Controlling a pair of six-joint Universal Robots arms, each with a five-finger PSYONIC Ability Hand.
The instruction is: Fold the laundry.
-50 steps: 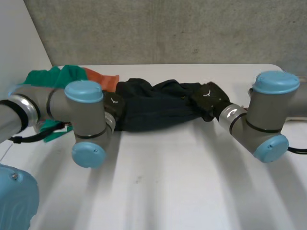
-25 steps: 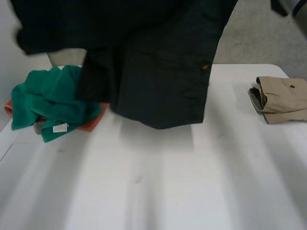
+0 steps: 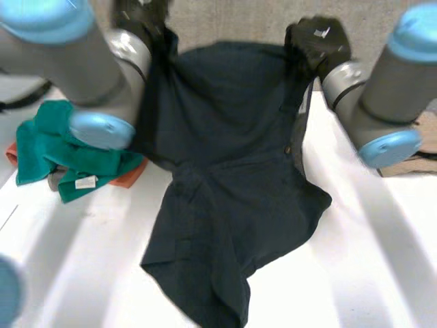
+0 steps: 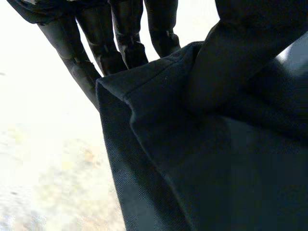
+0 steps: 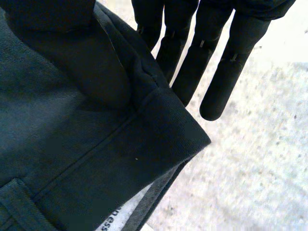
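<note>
A dark navy garment [image 3: 232, 171] hangs spread between my two raised hands, and its lower part lies crumpled on the white table [image 3: 355, 273]. My left hand [image 3: 140, 17] is shut on one top corner. In the left wrist view the thumb presses the hem of the garment [image 4: 192, 168] against the fingers [image 4: 96, 43]. My right hand [image 3: 317, 41] is shut on the other top corner. In the right wrist view its fingers [image 5: 216, 62] lie behind the waistband of the garment [image 5: 72, 144] and the thumb is on the front.
A green cloth [image 3: 61, 143] lies bunched at the table's left over an orange cloth [image 3: 130, 179]. A folded tan garment [image 3: 418, 162] sits at the right edge, partly behind my right arm. Bare table lies on both sides of the dark garment.
The dark garment was bunched at the back of the table with both hands on it. It was lifted and now hangs spread, its lower part laid towards the front.
</note>
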